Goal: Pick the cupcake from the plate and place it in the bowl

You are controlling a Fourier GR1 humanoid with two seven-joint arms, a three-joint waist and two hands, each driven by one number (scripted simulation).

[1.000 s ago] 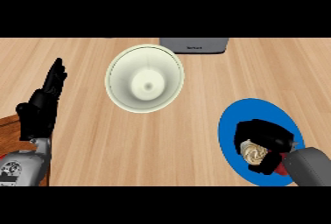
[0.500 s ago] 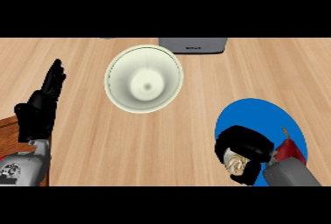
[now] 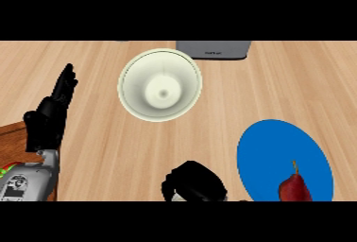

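Item, right hand (image 3: 195, 184): at the counter's near edge, just left of the blue plate (image 3: 268, 151). I read its fingers as curled round something pale, of which only a sliver shows beneath them. I take that to be the cupcake, clear of the plate, but the hand hides too much for me to be sure.

Item, bowl (image 3: 160, 85): cream, upright, near the counter's far edge, well apart from the right hand. It lies straight ahead of that hand and slightly to its left, so I judge the carry runs away from me with a small leftward drift.

Item, left hand (image 3: 52, 113): resting open by the counter's left edge, fingers up, level with the bowl but idle.

Item, pear (image 3: 295, 186): red, on the plate's near part.

Item, grey appliance (image 3: 213, 49): at the far edge.
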